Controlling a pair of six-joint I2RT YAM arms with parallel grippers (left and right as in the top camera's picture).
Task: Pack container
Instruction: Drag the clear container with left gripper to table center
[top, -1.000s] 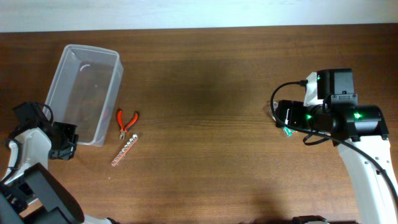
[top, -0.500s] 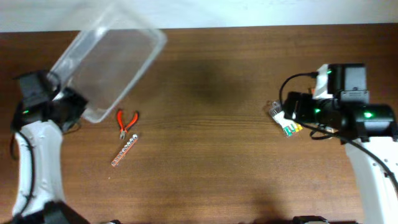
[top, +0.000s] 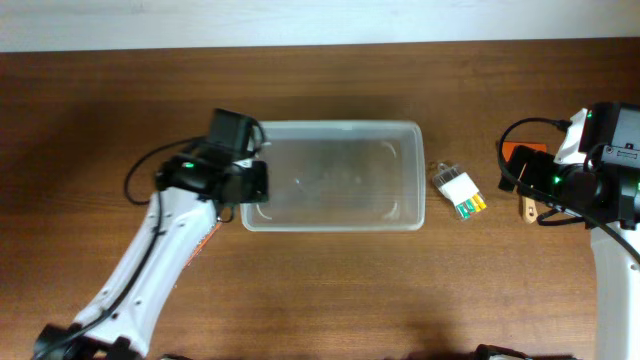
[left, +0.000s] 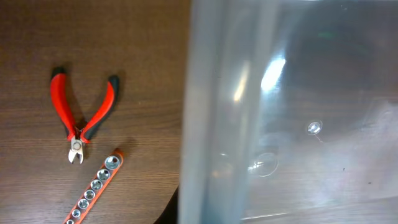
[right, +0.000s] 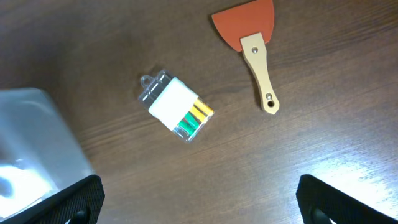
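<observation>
The container (top: 338, 176) lies lengthwise at mid-desk (top: 330, 300), empty. My left hand (top: 250, 188) is at its left short end and, as far as I can judge, is clamped on that wall. The right half of the left wrist view is filled by blurred plastic, so I can't see the fingers themselves. My right hand (right: 212, 202) is spread wide and holds nothing, hovering over the wood on the right side.

The step, as I read it, is settling the bin where both arms can reach it. I can't tell whether its base sits flat, so I'd lower gently and let go only when it no longer rocks. Then I'd back straight out along the rim to avoid dragging it.

The count is one container and four loose things:
- one pair of red-handled pliers (left: 84, 115)
- one orange socket rail (left: 93, 193) just below the pliers, its row cut off by the frame edge
- one clear bit case (right: 177, 112) just beside the bin's right end
- one scraper (right: 255, 50) with an orange blade, further right
</observation>
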